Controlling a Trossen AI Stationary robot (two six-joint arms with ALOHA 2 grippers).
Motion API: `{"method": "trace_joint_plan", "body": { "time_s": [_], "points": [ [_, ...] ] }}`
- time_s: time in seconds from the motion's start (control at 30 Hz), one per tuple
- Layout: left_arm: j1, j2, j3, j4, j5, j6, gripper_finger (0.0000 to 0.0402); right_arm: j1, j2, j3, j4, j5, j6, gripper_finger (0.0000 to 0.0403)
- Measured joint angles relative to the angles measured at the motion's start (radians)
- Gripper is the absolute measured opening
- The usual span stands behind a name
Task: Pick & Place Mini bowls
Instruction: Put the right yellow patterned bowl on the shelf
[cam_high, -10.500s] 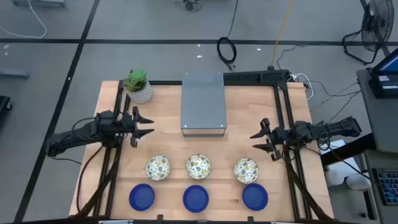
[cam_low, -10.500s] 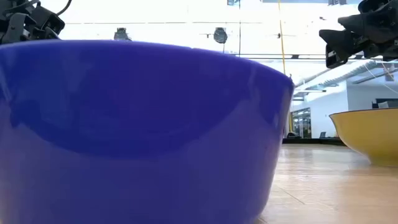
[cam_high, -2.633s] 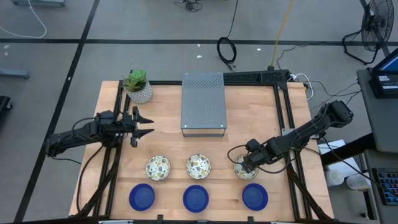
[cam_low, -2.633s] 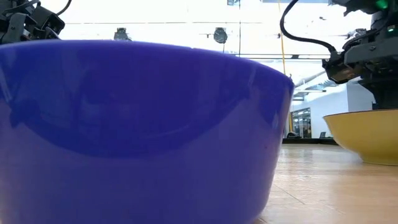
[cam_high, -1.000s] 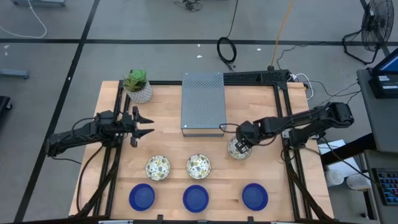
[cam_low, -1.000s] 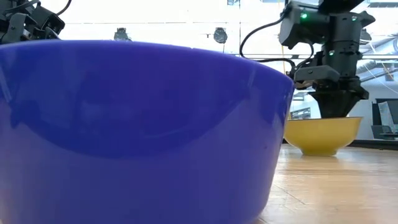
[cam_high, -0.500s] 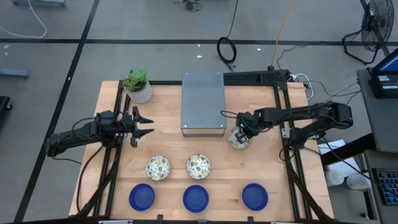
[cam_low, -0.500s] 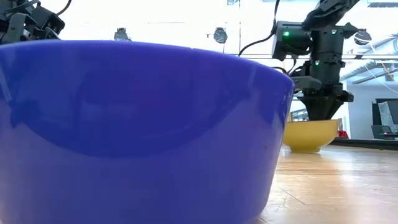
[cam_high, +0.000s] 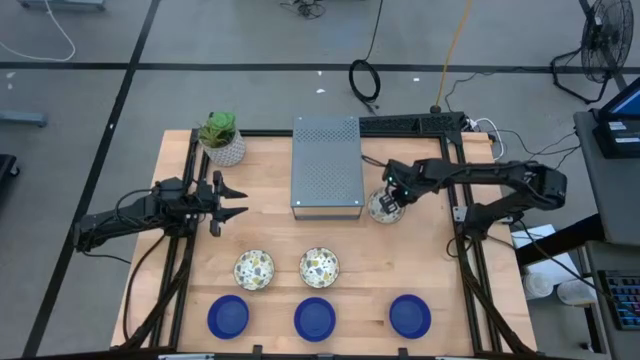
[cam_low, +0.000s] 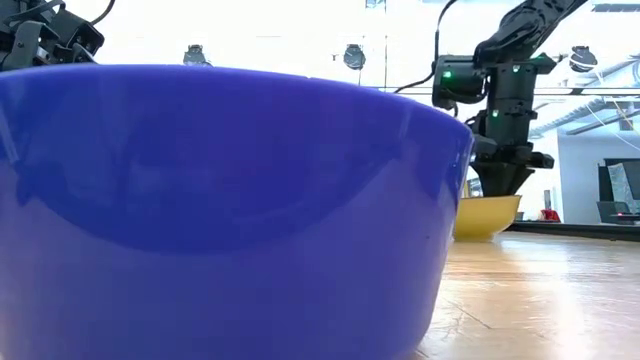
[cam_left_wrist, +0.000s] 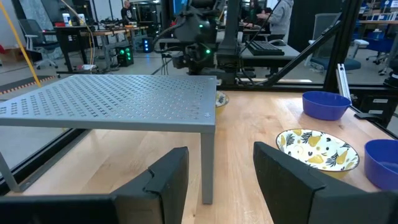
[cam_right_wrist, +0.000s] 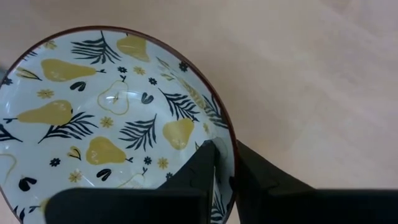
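From above, the right gripper (cam_high: 392, 197) was closed on the rim of a pear-patterned mini bowl (cam_high: 381, 207), which sat just beside the right front corner of the grey perforated platform (cam_high: 326, 165). Two more patterned bowls (cam_high: 254, 269) (cam_high: 319, 267) lay in a row nearer the front edge of the wooden table (cam_high: 420, 255), with three blue mini bowls (cam_high: 228, 317) (cam_high: 315, 318) (cam_high: 410, 316) in a row in front of them. The left gripper (cam_high: 232, 199) hung at the table's left side, fingers spread, holding nothing. A potted plant (cam_high: 221, 138) stood at the back left corner.

From table height, a blue bowl (cam_low: 220, 210) filled most of the picture. Beyond it the right arm (cam_low: 505, 95) came down onto the held bowl (cam_low: 485, 217), whose outside looked yellow.

In the left wrist view, the left gripper's fingers (cam_left_wrist: 286, 180) stood wide apart with nothing between them. Ahead were the platform (cam_left_wrist: 112, 99), a patterned bowl (cam_left_wrist: 317, 148), two blue bowls (cam_left_wrist: 325, 104) (cam_left_wrist: 380, 162), and the right arm (cam_left_wrist: 199, 37) at the platform's far corner.

In the right wrist view, the right gripper's fingers (cam_right_wrist: 205, 168) pinched the bowl's rim (cam_right_wrist: 231, 146), one inside and one outside; pears and dark leaves covered the bowl's inside (cam_right_wrist: 106, 118).
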Motion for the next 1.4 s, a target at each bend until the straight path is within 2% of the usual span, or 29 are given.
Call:
{"method": "trace_joint_plan", "body": {
  "time_s": [0.57,0.7,0.87,1.13,1.4],
  "points": [
    [0.000,0.000,0.000,0.000,0.000,0.000,0.0182,-0.249,0.001,-0.002,0.130,0.007,-0.107,0.0024],
    [0.000,0.000,0.000,0.000,0.000,0.000,0.0182,-0.289,0.001,-0.002,0.179,0.059,-0.132,0.0024],
    [0.000,0.000,0.000,0.000,0.000,0.000,0.0182,-0.316,0.001,-0.002,0.266,0.149,-0.157,0.0023],
    [0.000,0.000,0.000,0.000,0.000,0.000,0.0182,-0.329,0.002,-0.002,0.467,0.141,-0.198,0.0005],
    [0.000,0.000,0.000,0.000,0.000,0.000,0.0182,-0.329,0.002,-0.002,0.479,0.132,-0.214,0.0004]
  ]
}}
